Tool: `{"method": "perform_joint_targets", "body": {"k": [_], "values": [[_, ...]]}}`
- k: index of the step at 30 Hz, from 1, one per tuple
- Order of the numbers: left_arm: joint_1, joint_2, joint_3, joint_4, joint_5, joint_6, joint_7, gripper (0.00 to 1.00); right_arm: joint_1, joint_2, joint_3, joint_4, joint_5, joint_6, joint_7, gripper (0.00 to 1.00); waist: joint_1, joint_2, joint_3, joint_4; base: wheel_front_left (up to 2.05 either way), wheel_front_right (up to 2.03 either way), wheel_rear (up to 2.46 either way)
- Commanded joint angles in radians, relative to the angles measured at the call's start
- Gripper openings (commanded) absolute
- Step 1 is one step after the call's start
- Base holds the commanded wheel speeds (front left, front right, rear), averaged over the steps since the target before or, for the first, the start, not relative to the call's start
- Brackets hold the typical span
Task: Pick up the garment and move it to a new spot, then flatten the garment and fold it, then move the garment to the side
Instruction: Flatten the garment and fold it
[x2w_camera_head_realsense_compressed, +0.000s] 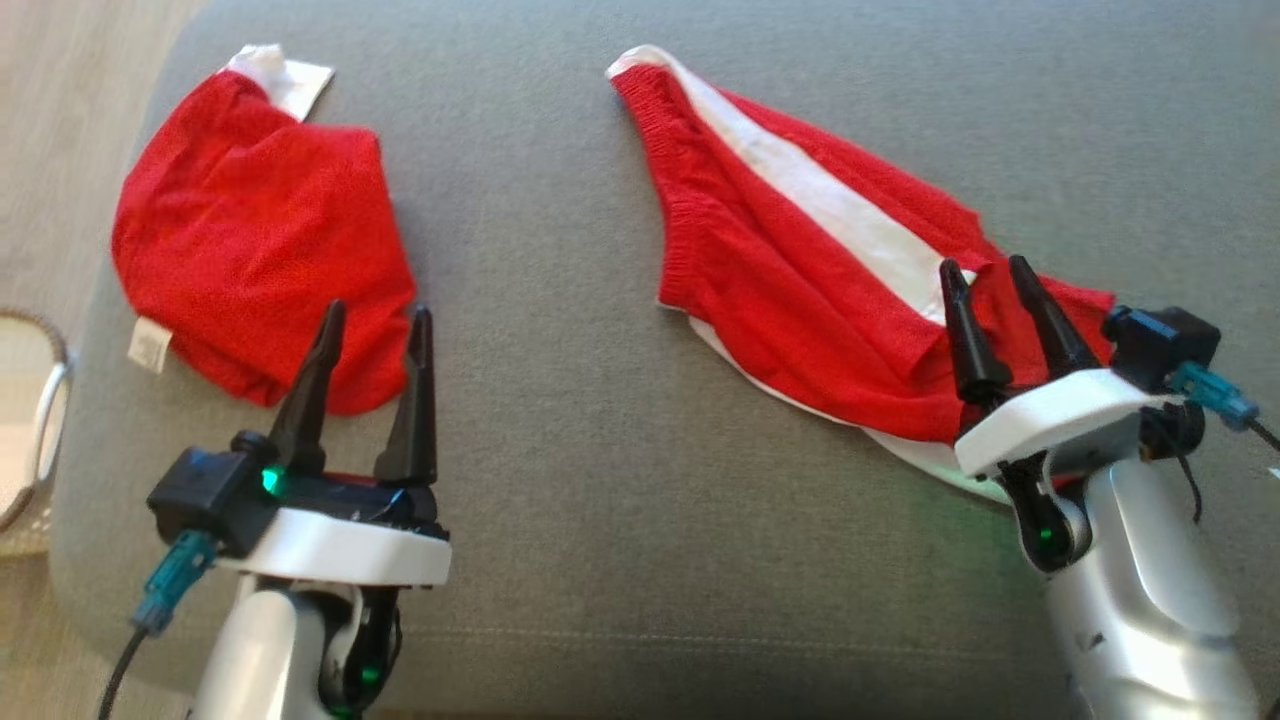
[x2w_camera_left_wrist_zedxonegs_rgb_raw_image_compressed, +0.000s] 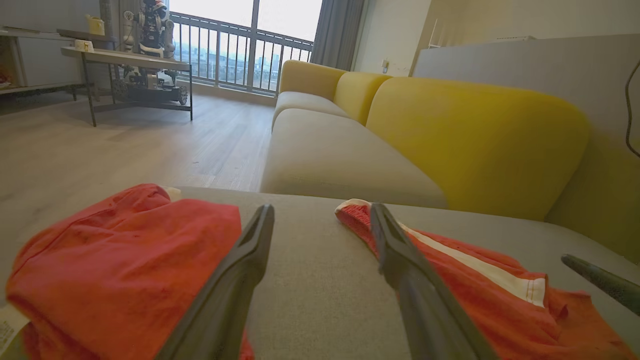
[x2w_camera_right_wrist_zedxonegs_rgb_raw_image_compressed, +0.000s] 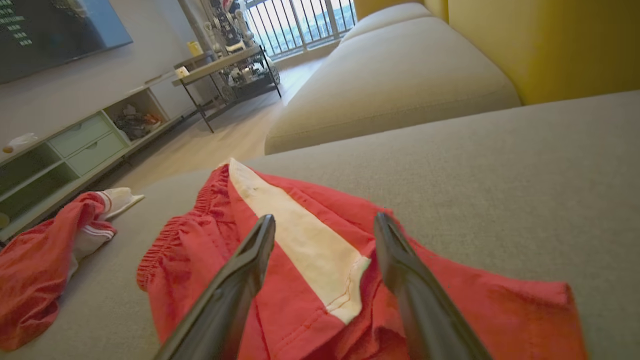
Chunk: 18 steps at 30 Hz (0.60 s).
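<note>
Head view is showing the red shorts (x2w_camera_head_realsense_compressed: 800, 260) lying on the grey cushion (x2w_camera_head_realsense_compressed: 540, 300). Their long axis is running diagonally from the waistband corner at the far middle down to the leg end at the near right. The right gripper (x2w_camera_head_realsense_compressed: 985, 265) is hovering over that near end, its 2 fingers spread with the white stripe's end between them; I cannot tell whether the tips are touching cloth. The left gripper (x2w_camera_head_realsense_compressed: 378, 310) is likewise standing spread and holding nothing. It is well apart from the shorts, at the near edge of a second red garment (x2w_camera_head_realsense_compressed: 260, 260) bunched at the cushion's left. The right arm is therefore looking the nearer for a pick-up. The cushion is offering a broad, soft surface. Beyond it a yellow sofa (x2w_camera_left_wrist_zedxonegs_rgb_raw_image_compressed: 475, 140), a wooden floor (x2w_camera_left_wrist_zedxonegs_rgb_raw_image_compressed: 100, 150) and a balcony window (x2w_camera_left_wrist_zedxonegs_rgb_raw_image_compressed: 240, 45) are showing.
</note>
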Motion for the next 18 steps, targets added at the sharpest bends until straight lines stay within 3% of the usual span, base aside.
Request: {"method": "perform_joint_targets", "body": {"k": [1,8,15,16,17,18], "values": [[-0.047,0.001,0.020,-0.030,-0.001,-0.005,-0.005,1.00,-0.035,0.002,0.011,0.002,0.003,0.000,0.009,1.00,-0.0001,0.0000,0.022,0.026,0.00,0.00,0.00],[-0.060,0.000,-0.006,-0.025,-0.029,-0.002,-0.005,1.00,-0.091,0.002,-0.018,0.129,0.018,0.000,0.022,1.00,-0.0001,0.0000,0.041,0.051,0.00,0.00,0.00],[-0.055,0.000,-0.008,-0.018,-0.032,0.002,-0.005,1.00,-0.109,0.002,0.024,0.173,0.063,0.000,0.003,1.00,-0.0001,0.0000,0.050,0.049,0.00,0.00,0.00],[-0.056,0.000,-0.011,-0.016,-0.033,0.003,-0.005,1.00,-0.115,0.002,0.024,0.174,0.062,0.000,-0.004,0.45,-0.0001,0.0000,0.051,0.049,0.00,0.00,0.00],[-0.057,0.000,-0.014,-0.014,-0.034,0.004,-0.005,1.00,-0.121,0.002,0.021,0.171,0.061,0.000,-0.012,0.00,-0.0001,0.0000,0.052,0.049,0.00,0.00,0.00],[-0.058,0.000,-0.018,-0.013,-0.036,0.005,-0.005,1.00,-0.127,0.002,0.017,0.166,0.060,0.000,-0.019,0.00,-0.0001,0.0000,0.053,0.049,0.00,0.00,0.00]]}}
